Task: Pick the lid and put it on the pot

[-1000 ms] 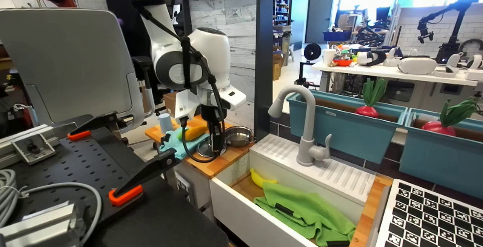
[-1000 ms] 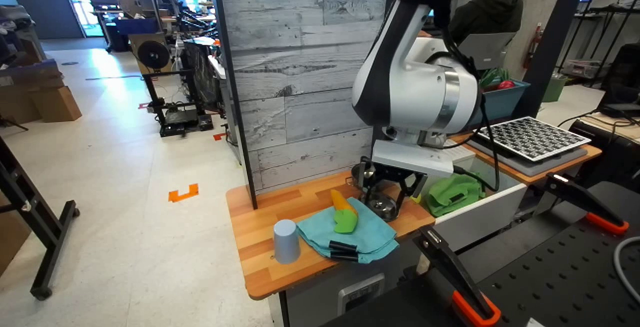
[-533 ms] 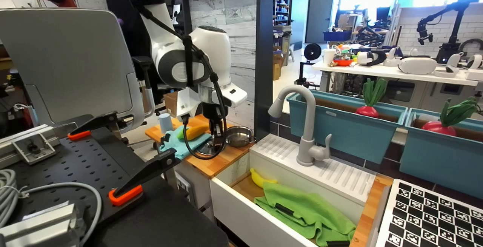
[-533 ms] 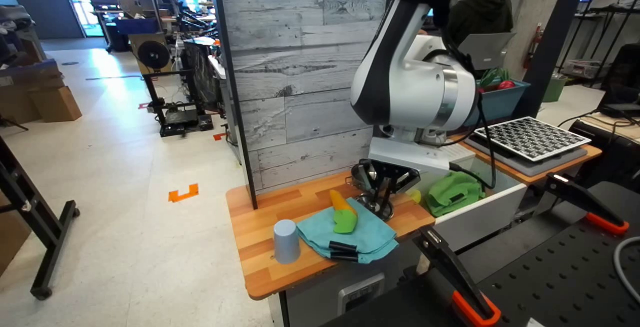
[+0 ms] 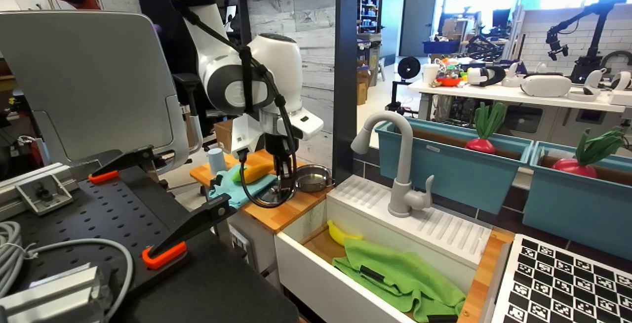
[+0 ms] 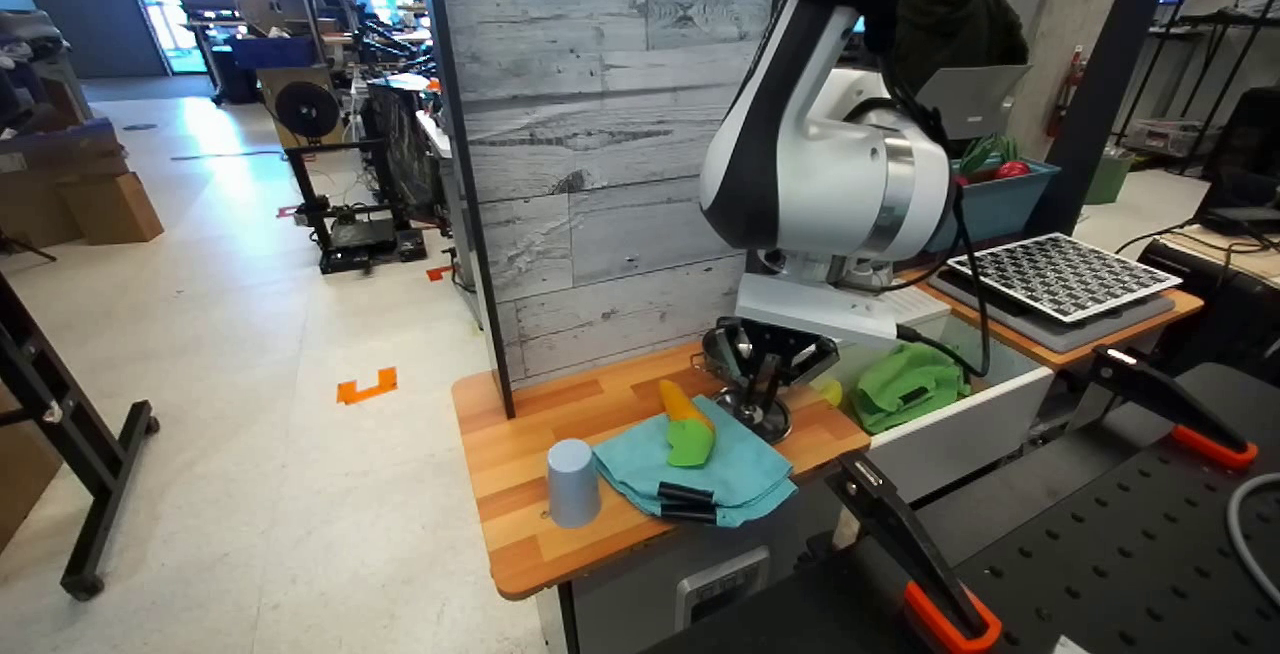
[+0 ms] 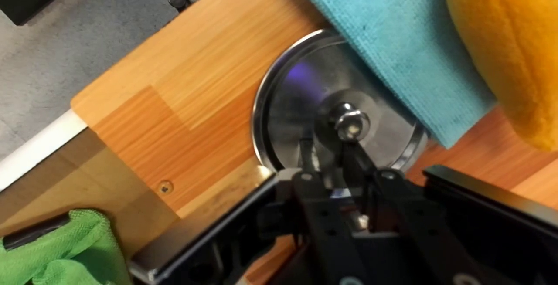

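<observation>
The shiny round lid [image 7: 301, 106] lies flat on the wooden counter, knob up, one side against the teal cloth. My gripper [image 7: 327, 143] reaches down over it. The jaws stand only a narrow gap apart, and I see nothing between them. The lid's knob [image 7: 352, 124] appears just beyond one fingertip; contact cannot be told. In an exterior view the gripper [image 5: 285, 190] hides part of the lid [image 5: 268, 196], and the uncovered pot [image 5: 314, 180] stands close beside it by the panel. Another exterior view shows the pot [image 6: 712, 348] partly behind the gripper [image 6: 757, 404].
An orange and green plush toy [image 6: 688, 429] rests on the teal cloth [image 6: 740, 479], near an upturned blue cup [image 6: 573, 482]. The grey panel [image 6: 610, 234] rises behind the counter. Beside it are the sink [image 5: 335, 281] and faucet [image 5: 402, 180].
The jaws have come from wide apart to a narrow gap, mostly in the first half second. My gripper has shifted slightly towards the pot. The lid shows no clear movement.
</observation>
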`<state>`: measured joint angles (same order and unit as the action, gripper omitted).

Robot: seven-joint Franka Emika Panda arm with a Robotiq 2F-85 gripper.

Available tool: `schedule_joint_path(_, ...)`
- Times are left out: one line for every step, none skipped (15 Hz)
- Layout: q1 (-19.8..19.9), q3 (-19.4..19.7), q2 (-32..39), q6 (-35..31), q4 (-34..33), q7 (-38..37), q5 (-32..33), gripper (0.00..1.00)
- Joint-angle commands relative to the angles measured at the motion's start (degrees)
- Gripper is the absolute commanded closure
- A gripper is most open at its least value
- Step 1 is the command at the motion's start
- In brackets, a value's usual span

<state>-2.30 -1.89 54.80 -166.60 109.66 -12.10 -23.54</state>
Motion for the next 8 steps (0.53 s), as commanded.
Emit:
schedule_joint_path(0.13,-0.40,0.10,-0.63,0.09,-1.12,2.25,0.45)
schedule_joint_path(0.08,-0.47,-0.08,-1.13,0.38,-1.07,2.24,0.38)
schedule_joint_path(0.06,-0.56,-0.19,-1.39,0.51,-1.02,2.28,0.30)
schedule_joint_path(0.02,-0.55,-0.17,-1.25,0.48,-1.07,2.41,0.23)
schedule_joint_path(-0.18,-0.38,0.02,-0.85,0.21,-1.26,2.67,0.15)
schedule_joint_path(-0.24,-0.35,0.07,-0.75,0.17,-1.29,2.86,0.08)
schedule_joint_path(-0.31,-0.35,0.09,-0.74,0.17,-1.29,3.03,0.02)
schedule_joint_path(-0.42,-0.33,0.04,-0.87,0.27,-1.29,3.20,0.00)
